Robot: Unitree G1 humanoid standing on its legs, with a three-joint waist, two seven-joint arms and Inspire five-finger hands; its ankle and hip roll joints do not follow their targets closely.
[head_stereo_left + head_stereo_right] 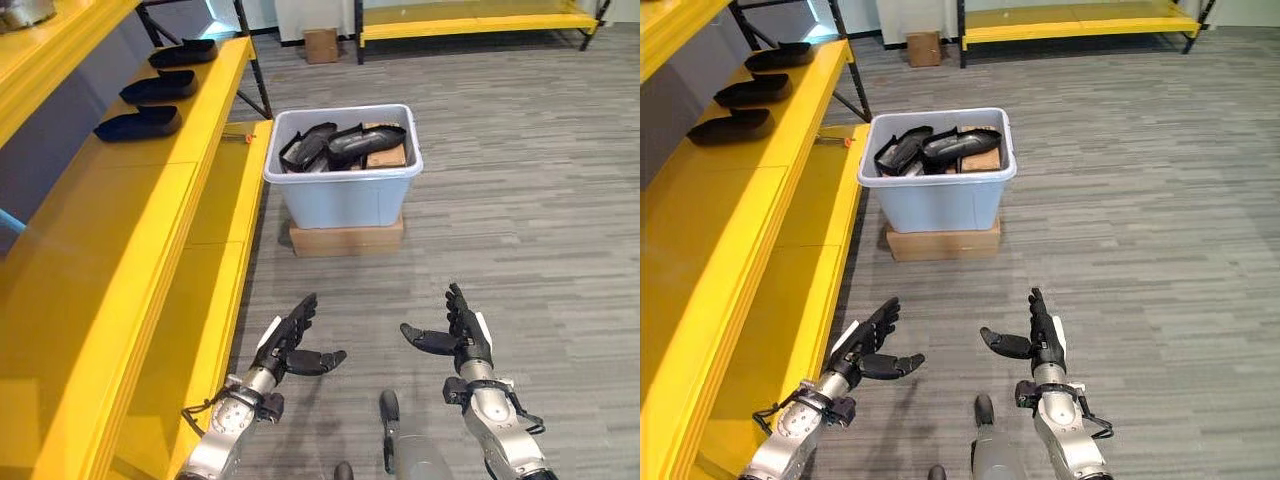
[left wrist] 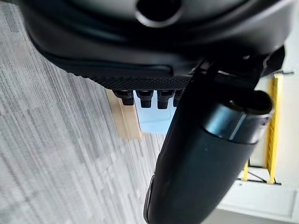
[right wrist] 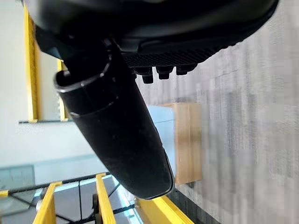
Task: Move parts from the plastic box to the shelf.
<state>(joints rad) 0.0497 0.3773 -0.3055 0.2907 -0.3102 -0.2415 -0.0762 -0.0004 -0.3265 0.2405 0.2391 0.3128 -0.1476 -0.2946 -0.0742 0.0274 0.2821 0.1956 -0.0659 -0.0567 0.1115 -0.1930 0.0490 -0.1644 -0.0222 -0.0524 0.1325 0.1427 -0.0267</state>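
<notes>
Shelving (image 1: 130, 260) in yellow runs along my left side, with a long upper level and a lower level beside the floor. Three black parts (image 1: 160, 88) lie in a row on the far end of the upper level, apart from one another. A second yellow shelf (image 1: 470, 22) stands at the far end of the room, with a small brown box (image 1: 321, 45) on the floor near it. The grey striped floor (image 1: 520, 200) carries the plastic box (image 1: 345, 190), pale blue-white, straight ahead of me and just beside the lower shelf level. The plastic box rests on a flat cardboard box (image 1: 345, 240). More black parts (image 1: 340, 142) are piled inside the plastic box, along with a brown piece (image 1: 386, 156). My left hand (image 1: 290, 345) is low in the foreground, well short of the plastic box, fingers straight and spread, thumb out, holding nothing. My right hand (image 1: 462, 340) is level with it, fingers extended forward, thumb pointing inward, also holding nothing.
</notes>
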